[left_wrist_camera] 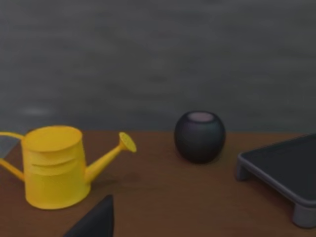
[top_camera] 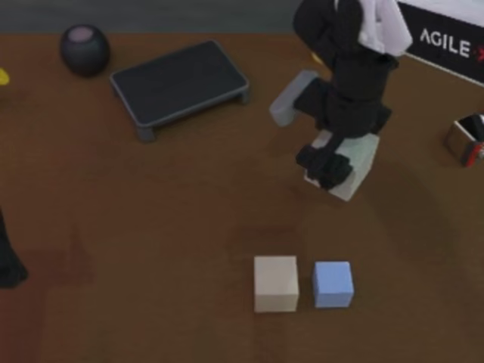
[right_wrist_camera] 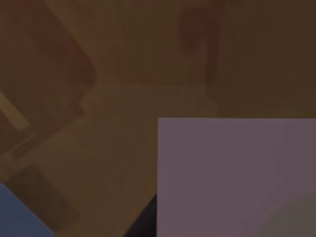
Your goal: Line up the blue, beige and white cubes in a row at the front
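Holding: my right gripper [top_camera: 330, 168] seemingly pinches the white cube [top_camera: 361, 162]
Front row: beige cube [top_camera: 275, 283] just beside blue cube [top_camera: 333, 283]
Left arm: parked at table's left edge

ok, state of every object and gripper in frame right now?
Off-white matte cube: tilted, under the right gripper.
Cream-beige matte cube: on the table at the front, beside the blue one.
Pale blue matte cube: at the front, small gap from beige.
Yellow watering can: upright.
Left arm: parked at the left edge.
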